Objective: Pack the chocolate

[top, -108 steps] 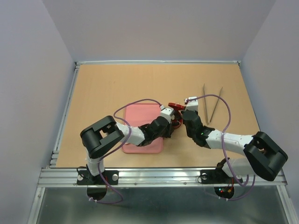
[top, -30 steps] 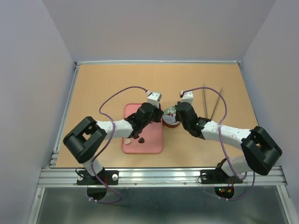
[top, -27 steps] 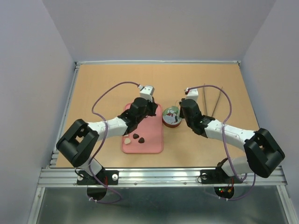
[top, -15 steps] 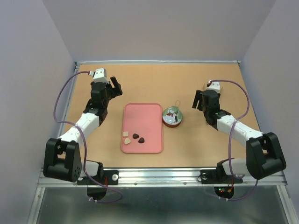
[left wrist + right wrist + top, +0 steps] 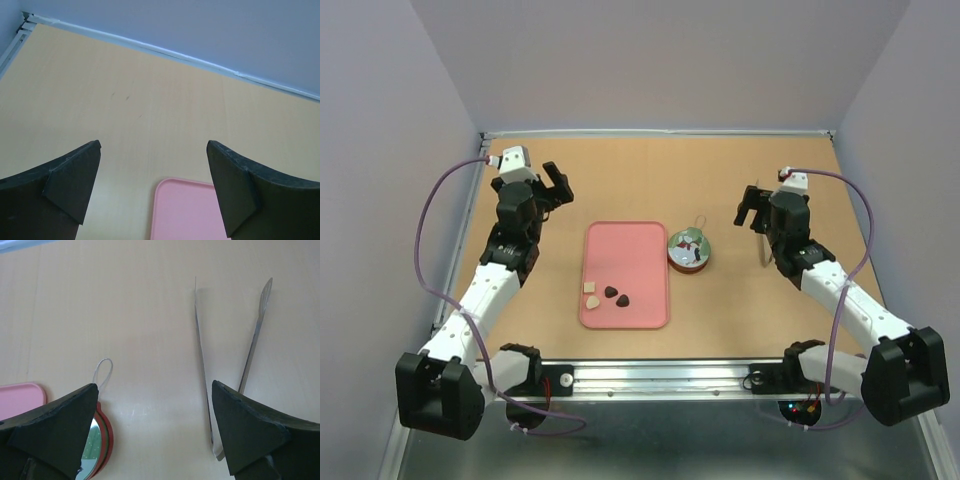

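Observation:
Several small chocolates (image 5: 609, 293), cream and dark brown, lie on the near half of the pink tray (image 5: 630, 245). The round red tin (image 5: 689, 250) stands just right of the tray with its decorated lid on. My left gripper (image 5: 558, 190) hangs open above the table, far left of the tray. In the left wrist view the left gripper (image 5: 154, 145) holds nothing, and only the tray's corner (image 5: 190, 210) shows. My right gripper (image 5: 750, 208) is open too, to the right of the tin and behind it. In the right wrist view the right gripper (image 5: 154, 385) is empty, with the tin's edge (image 5: 97, 440) at lower left.
Metal tongs (image 5: 202, 350) lie on the table ahead of the right gripper; in the top view the right arm covers most of them. A thin hanging loop (image 5: 102, 371) sticks out from the tin. White rails edge the table at the back (image 5: 150, 47) and left.
Both arms have swung away from the tin and tray out to the sides. Both grippers went from shut to open. The tin now stands uncovered by the arms, lid on.

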You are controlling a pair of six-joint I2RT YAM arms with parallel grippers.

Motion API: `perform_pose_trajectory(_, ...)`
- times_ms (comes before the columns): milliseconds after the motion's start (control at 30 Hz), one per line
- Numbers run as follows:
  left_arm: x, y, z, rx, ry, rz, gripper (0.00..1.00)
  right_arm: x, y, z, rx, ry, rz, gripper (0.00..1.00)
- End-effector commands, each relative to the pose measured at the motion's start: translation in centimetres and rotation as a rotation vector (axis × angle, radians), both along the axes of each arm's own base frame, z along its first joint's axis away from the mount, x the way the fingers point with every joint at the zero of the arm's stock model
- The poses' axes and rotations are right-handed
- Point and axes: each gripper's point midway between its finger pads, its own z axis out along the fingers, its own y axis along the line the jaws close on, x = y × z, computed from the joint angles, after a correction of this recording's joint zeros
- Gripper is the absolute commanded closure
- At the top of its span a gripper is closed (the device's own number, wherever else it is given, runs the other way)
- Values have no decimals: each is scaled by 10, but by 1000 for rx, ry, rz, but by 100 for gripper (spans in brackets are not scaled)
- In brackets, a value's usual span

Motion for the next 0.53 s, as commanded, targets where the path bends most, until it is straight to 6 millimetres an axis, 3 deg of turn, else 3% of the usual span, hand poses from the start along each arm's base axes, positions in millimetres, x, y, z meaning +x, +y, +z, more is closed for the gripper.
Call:
perform_pose_trajectory(0,-8,7,36,-8,-82,41,1,6,3,39,33,-77,4,0)
perform_pose_trajectory(500,-19,13,49,-10,-137,63,1,6,2,41,27,-79,0,0)
